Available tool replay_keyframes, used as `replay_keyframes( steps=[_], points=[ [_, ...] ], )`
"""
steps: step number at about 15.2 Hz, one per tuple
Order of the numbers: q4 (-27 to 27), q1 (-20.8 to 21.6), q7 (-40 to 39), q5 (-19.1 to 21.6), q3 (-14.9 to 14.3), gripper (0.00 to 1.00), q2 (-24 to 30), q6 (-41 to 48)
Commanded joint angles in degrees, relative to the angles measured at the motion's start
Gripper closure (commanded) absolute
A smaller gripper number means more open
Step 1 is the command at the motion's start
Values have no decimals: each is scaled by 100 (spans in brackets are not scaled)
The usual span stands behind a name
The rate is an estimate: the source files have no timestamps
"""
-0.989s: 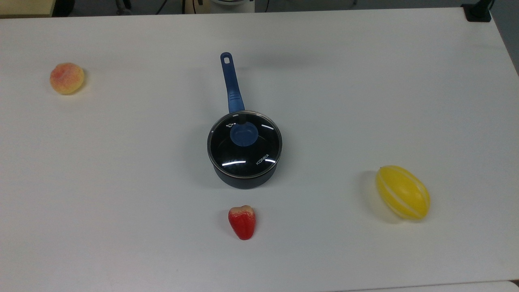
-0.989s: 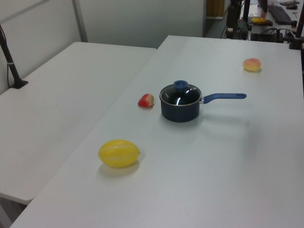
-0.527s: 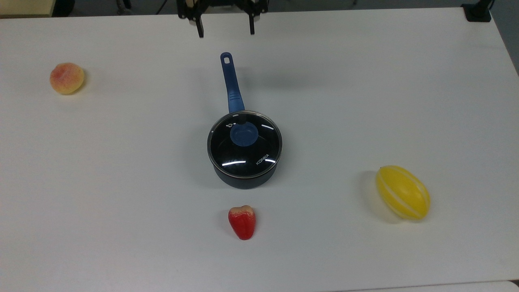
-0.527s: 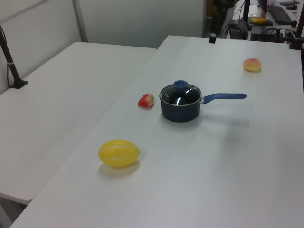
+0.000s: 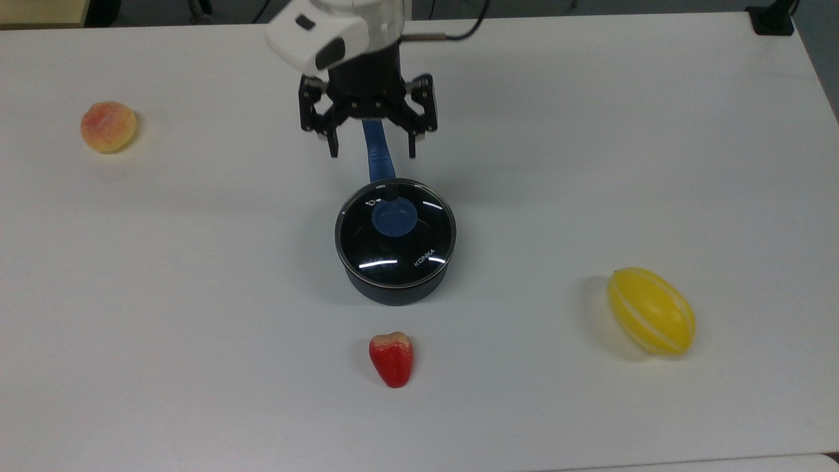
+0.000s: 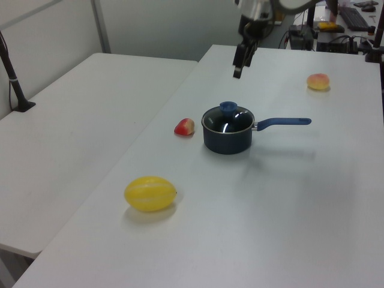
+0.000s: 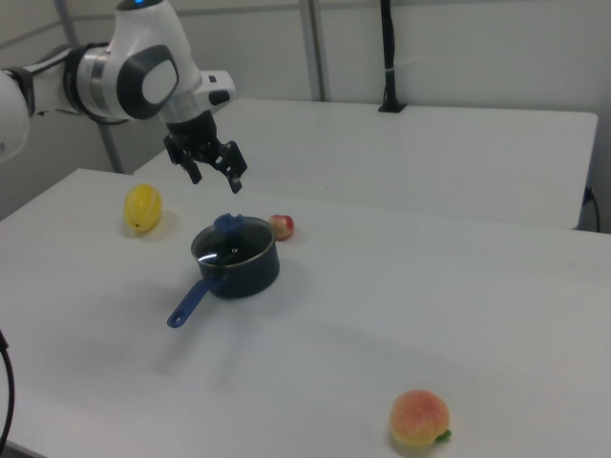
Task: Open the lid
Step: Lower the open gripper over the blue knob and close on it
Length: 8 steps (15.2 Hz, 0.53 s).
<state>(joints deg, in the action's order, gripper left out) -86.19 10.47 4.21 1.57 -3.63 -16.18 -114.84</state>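
The lid (image 5: 393,252) is a round glass disc with a metal rim, white KONKA lettering and a blue knob (image 5: 394,217). It sits closed on the dark saucepan (image 5: 396,293), whose long blue handle (image 5: 380,160) points toward the top view's top. My gripper (image 5: 373,152) hangs open in the air above that handle, short of the lid, with nothing between its fingers. In the left view the gripper (image 6: 242,67) is high above the lid (image 6: 228,122). In the right view the gripper (image 7: 218,181) hovers well above the knob (image 7: 227,224), toward the handle side.
On the white table (image 5: 196,262), a peach (image 5: 108,126) lies at the top view's far left. A red fruit (image 5: 392,358) lies just below the pan, and a yellow melon (image 5: 651,320) at the right. A second table (image 6: 72,120) adjoins on the left view's left.
The arm has come in from the top view's upper edge toward the saucepan, fingers spread the whole time. Pan, lid and fruits have not moved.
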Motion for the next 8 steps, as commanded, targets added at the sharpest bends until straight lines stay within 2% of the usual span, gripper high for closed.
replay_keyframes(
  steps=[1, 8],
  points=[
    [190, 122, 317, -122, -41, 0, -385, -345],
    [146, 262, 466, -253, -41, 0, -877, -829]
  ],
)
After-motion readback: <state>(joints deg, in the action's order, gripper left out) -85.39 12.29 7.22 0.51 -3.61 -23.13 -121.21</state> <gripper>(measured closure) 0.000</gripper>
